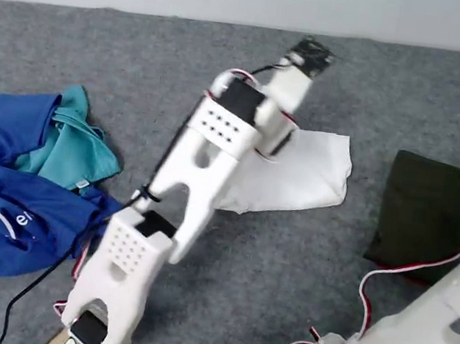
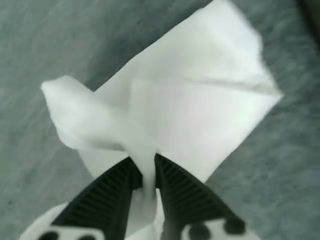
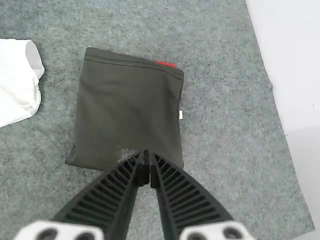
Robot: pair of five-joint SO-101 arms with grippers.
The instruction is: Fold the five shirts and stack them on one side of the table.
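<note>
White cotton, one item: the white shirt (image 1: 305,177) lies part-folded near the middle of the grey felted counter (image 1: 143,61), a little toward 1 o'clock in the high view, with one flap raised into a ridge.

Left gripper (image 2: 145,162): closed on that ridge, a pinch of white cloth caught between its ribbed jaws.

Olive shirt (image 1: 422,212): folded to a neat rectangle, flat at 3 o'clock, well apart from the white one. It reads as the start of the stack.

Right gripper (image 3: 145,159): closed, nothing seen between its jaws, poised at the olive shirt's near edge.

Blue shirts (image 1: 8,203) and teal shirt (image 1: 70,140): unfolded, heaped together at 9 o'clock.

Step in hand, by judgement: a fold of the white shirt, the second item of five, with the task well short of half done.

Next move calls for the pinched flap to be carried across the shirt's body and laid flat — released only once the edges line up — and then for the shirt to go over to 3 o'clock, onto the olive one.
</note>
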